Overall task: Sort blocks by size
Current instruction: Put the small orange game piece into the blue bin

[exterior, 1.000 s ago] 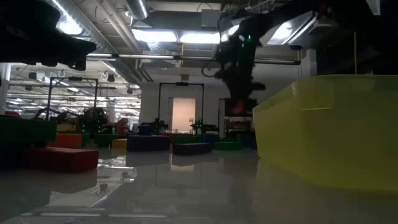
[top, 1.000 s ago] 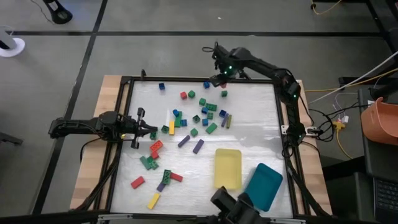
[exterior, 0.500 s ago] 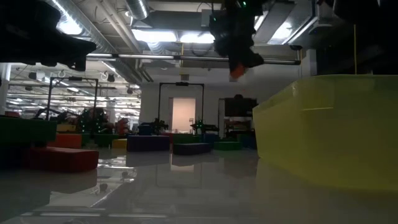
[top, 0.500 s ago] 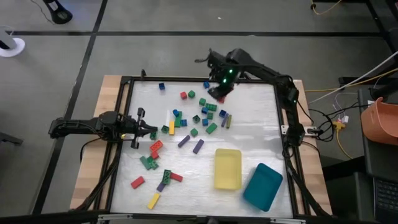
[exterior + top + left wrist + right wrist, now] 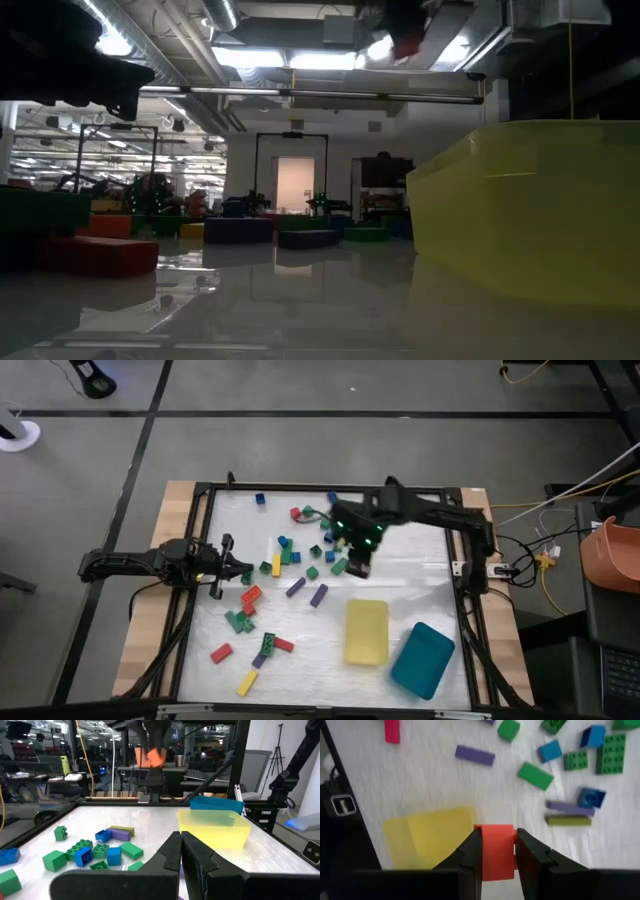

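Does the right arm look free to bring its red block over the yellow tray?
Probably yes: the right gripper holds the red block raised, with the yellow tray open beneath.

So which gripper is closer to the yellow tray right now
The right. The right gripper, holding a red block, hovers just beyond the yellow tray. The left gripper sits shut at the table's left side, well away from it.

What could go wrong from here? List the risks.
1. The right gripper pinches the small red block only by its sides, high above the table; a slip would drop it among the loose blocks.
2. The yellow tray and teal tray lie close together, so a careless release could land it in the wrong one.
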